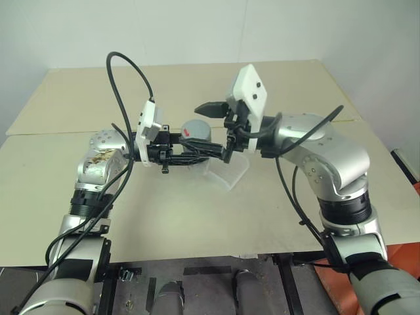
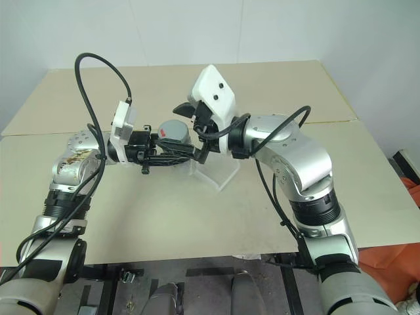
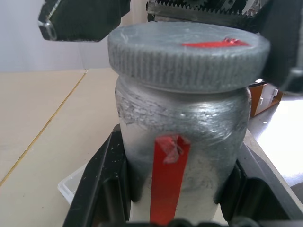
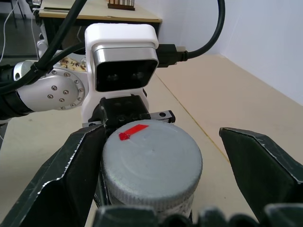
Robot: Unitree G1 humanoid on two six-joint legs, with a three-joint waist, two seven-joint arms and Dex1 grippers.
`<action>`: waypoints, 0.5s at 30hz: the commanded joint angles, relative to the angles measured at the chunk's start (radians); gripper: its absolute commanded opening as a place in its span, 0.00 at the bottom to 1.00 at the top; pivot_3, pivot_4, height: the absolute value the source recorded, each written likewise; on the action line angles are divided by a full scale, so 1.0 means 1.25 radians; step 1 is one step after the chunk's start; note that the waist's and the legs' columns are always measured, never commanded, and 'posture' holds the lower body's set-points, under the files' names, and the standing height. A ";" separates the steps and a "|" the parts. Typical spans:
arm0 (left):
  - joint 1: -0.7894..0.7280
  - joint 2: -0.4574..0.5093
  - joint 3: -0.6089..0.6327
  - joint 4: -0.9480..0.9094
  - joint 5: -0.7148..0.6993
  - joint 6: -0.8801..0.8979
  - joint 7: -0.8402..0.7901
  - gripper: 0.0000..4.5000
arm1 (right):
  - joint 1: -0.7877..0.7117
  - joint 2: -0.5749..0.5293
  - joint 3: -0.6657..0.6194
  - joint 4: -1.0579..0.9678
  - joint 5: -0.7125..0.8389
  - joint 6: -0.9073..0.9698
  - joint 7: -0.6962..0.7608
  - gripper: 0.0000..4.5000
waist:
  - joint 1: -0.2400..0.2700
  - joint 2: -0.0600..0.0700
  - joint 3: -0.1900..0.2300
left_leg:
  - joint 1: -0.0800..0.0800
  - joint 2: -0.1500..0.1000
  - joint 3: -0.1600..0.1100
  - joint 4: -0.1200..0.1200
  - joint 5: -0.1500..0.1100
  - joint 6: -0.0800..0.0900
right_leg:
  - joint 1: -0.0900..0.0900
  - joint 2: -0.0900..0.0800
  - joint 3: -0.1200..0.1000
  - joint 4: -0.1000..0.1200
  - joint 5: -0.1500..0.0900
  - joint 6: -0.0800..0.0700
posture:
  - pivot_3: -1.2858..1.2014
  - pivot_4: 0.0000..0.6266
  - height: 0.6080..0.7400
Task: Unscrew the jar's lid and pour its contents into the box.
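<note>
Left gripper (image 1: 197, 152) is clamping the jar (image 3: 182, 142) by its body, fingers (image 3: 102, 189) pressed in on both sides, and I'm seeing it held upright above the table (image 1: 164, 216), roughly at the centre of the head view. Its lid (image 4: 151, 163) is sitting on top, ridged edge all round, with a red mark (image 4: 133, 131) on the flat face and a red strip (image 3: 168, 182) running down the jar's side.

Right gripper (image 1: 220, 128) is coming across from three o'clock, jaws spread wide, and I'm watching it straddle the lid: in its wrist view one finger (image 4: 71, 175) is standing right against the lid's edge at nine o'clock, while the other is hanging well clear of it at three o'clock. I can't tell whether the near finger is actually touching.

Just beneath and beyond the jar, at about five o'clock from it in the head view, the box (image 1: 226, 172) is resting on the table, clear and low-walled. A corner of it is peeking out behind the jar in the left wrist view.
</note>
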State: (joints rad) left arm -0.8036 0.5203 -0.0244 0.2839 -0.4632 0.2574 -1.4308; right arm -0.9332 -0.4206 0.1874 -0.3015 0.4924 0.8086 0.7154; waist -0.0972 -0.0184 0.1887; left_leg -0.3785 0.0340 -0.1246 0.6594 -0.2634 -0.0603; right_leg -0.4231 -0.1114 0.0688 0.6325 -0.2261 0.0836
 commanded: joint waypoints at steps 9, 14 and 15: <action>-0.023 0.004 0.008 -0.005 0.008 -0.020 -0.002 0.43 | -0.026 -0.011 -0.021 -0.005 0.006 0.000 0.029 0.61 | 0.000 0.000 0.000 | 0.000 0.000 0.000 0.000 0.000 0.000 | 0.000 0.000 0.000 0.000 0.000 0.000 | 0.52 0.24 1.00; 0.000 0.015 0.012 -0.020 0.006 -0.013 -0.001 0.43 | -0.040 0.001 -0.096 0.009 0.043 0.041 -0.017 0.61 | 0.000 0.000 0.000 | 0.000 0.000 0.000 0.000 0.000 0.000 | 0.000 0.000 0.000 0.000 0.000 0.000 | 0.52 0.24 1.00; 0.005 0.017 0.013 -0.022 0.007 -0.012 0.000 0.43 | -0.041 0.000 -0.109 0.013 0.045 0.044 -0.029 0.61 | 0.000 0.000 0.000 | 0.000 0.000 0.000 0.000 0.000 0.000 | 0.000 0.000 0.000 0.000 0.000 0.000 | 0.52 0.24 1.00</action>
State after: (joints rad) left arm -0.8026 0.5245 -0.0240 0.2877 -0.4503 0.2573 -1.4293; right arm -0.9501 -0.4160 0.1255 -0.2793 0.5354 0.8574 0.7105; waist -0.0968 -0.0183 0.1887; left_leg -0.3784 0.0339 -0.1247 0.6593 -0.2634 -0.0603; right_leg -0.4231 -0.1114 0.0689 0.6327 -0.2261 0.0836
